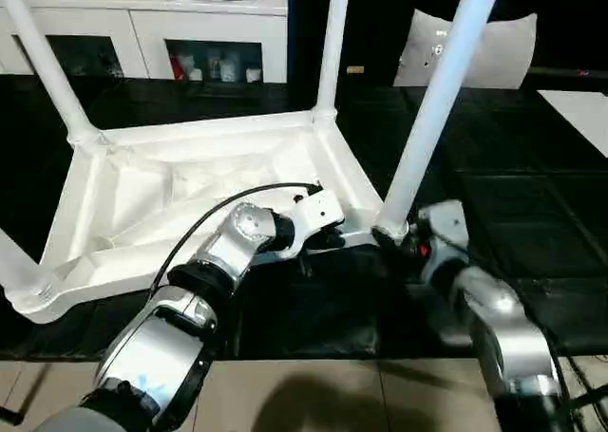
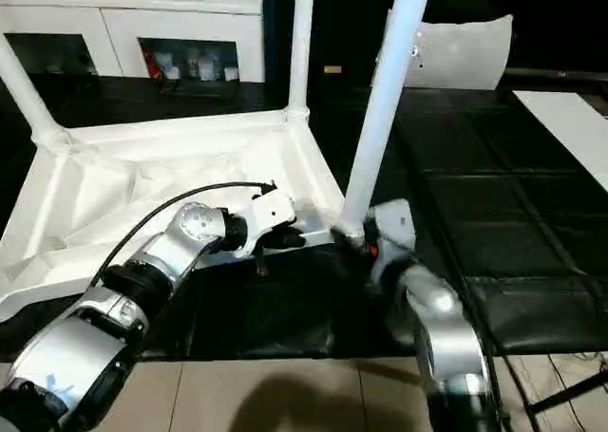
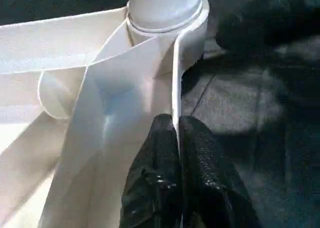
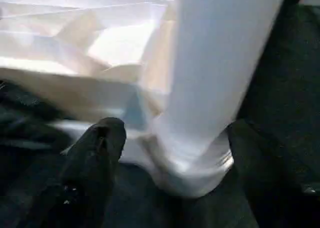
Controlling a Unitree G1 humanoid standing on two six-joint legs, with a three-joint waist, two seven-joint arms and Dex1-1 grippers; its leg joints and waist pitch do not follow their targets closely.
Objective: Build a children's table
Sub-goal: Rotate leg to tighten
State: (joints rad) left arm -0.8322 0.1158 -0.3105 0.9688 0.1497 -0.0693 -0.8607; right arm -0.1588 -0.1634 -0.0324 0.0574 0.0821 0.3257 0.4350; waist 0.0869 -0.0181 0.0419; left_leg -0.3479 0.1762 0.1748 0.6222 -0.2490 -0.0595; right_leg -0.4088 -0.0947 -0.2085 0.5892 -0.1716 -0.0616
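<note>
Four legs are seated in the upturned top. Its rim is pinched by the left gripper; the near leg's base is straddled by the spread right gripper.

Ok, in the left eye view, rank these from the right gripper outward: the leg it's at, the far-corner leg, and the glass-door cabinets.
1. The near leg, rising from the corner socket right at the right gripper.
2. The far-corner leg, beyond it across the table top, towards the left.
3. The cabinets, farthest, along the back wall on the left.
</note>
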